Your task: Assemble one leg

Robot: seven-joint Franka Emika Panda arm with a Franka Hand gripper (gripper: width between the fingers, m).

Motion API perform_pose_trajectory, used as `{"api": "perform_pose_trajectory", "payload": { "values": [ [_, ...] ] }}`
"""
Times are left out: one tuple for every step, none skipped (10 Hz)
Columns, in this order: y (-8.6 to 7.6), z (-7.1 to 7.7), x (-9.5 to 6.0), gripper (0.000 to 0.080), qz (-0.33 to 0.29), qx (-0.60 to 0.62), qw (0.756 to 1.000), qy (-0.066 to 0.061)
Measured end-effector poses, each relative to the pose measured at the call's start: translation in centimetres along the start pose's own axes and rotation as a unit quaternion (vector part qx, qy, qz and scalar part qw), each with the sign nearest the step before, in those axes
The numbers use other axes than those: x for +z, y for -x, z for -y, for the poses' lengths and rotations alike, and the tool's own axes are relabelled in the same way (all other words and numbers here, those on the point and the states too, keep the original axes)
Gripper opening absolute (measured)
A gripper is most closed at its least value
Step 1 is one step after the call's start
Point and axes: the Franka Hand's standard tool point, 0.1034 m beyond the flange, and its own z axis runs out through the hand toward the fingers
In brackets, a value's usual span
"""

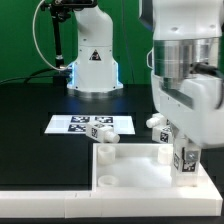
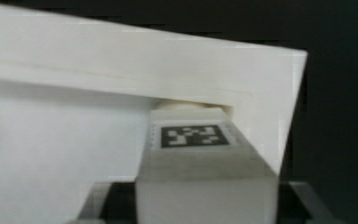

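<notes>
The claw [image 1: 186,160] hangs low over the near corner of the panel [image 1: 125,172] on the exterior view's right, and it pinches a leg [image 1: 186,165] between its fingers. A tag sticker on the leg faces the camera, just below the fingertips. In the wrist view the same leg [image 2: 194,160] stands out from the claw with its tagged face up, and its tip meets the panel's rim [image 2: 140,75] beside a small rounded pale shape; whether that shape is the leg's narrow end or a corner hole is too blurred to tell.

Three more legs are near the panel's far edge. One [image 1: 104,135] lies on the marker board, just beyond the rim. The other [image 1: 157,129] two sit close to the claw, between it and the marker board [image 1: 90,124]. The marker board lies flat on the dark counter [image 1: 30,130] beyond the panel's far edge, apart from it.

I judge the step in hand to be the seating of the held leg at the panel's corner: the grasp is made and the leg has been carried to the panel, but it does not look screwed in yet. The next move calls for opening the claw and letting go of the leg, which already stands in the corner hole. A tilt would likely jam it against the rim.
</notes>
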Motion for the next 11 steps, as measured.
{"api": "perform_pose_trajectory", "payload": {
  "values": [
    [0.0, -0.03, -0.01, 0.0285, -0.002, 0.057, 0.998, -0.003],
    [-0.1, -0.02, -0.02, 0.0285, -0.002, 0.073, 0.997, -0.003],
    [-0.14, -0.03, -0.01, 0.0285, -0.003, 0.069, 0.998, -0.005],
    [-0.13, -0.04, 0.03, 0.0336, -0.003, 0.062, 0.998, -0.004],
    [-0.23, 0.01, 0.03, 0.0473, -0.003, -0.003, 1.0, -0.004],
    [-0.48, 0.16, -0.03, 0.0473, -0.004, -0.092, 0.996, -0.006],
    [-0.65, 0.42, -0.09, 0.0608, -0.003, -0.184, 0.983, -0.011],
    [-0.44, 0.31, 0.05, 0.0637, 0.0, -0.288, 0.958, -0.01],
    [0.02, -0.01, 0.2, 0.0637, 0.001, -0.309, 0.951, -0.01],
    [-0.08, 0.03, 0.22, 0.0647, 0.0, -0.354, 0.935, -0.01],
    [-0.18, 0.05, 0.22, 0.0647, -0.001, -0.381, 0.925, -0.01]
  ]
}}
